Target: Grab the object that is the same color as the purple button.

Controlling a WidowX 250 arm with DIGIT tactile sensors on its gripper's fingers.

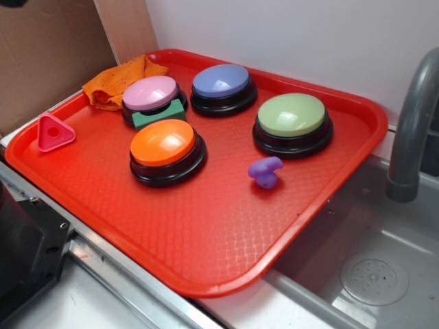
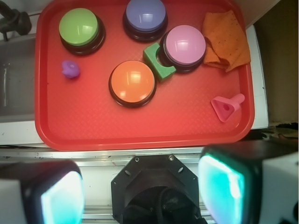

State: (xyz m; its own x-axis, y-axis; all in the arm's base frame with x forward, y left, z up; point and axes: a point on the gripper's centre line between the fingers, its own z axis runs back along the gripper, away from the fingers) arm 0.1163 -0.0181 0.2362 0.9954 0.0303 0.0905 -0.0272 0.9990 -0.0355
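Toy (image 1: 265,171) purple, matches purple button (image 1: 221,81), lies alone on tray (image 1: 206,240) near green button (image 1: 291,115) | looks light, hard, slick; I'd pinch the stem | claw (image 2: 140,191) wide open, empty, high over tray edge.

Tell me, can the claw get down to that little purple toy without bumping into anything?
Probably yes. The purple toy sits alone on bare tray, apart from the green button, and the open claw hangs high above with nothing over it.
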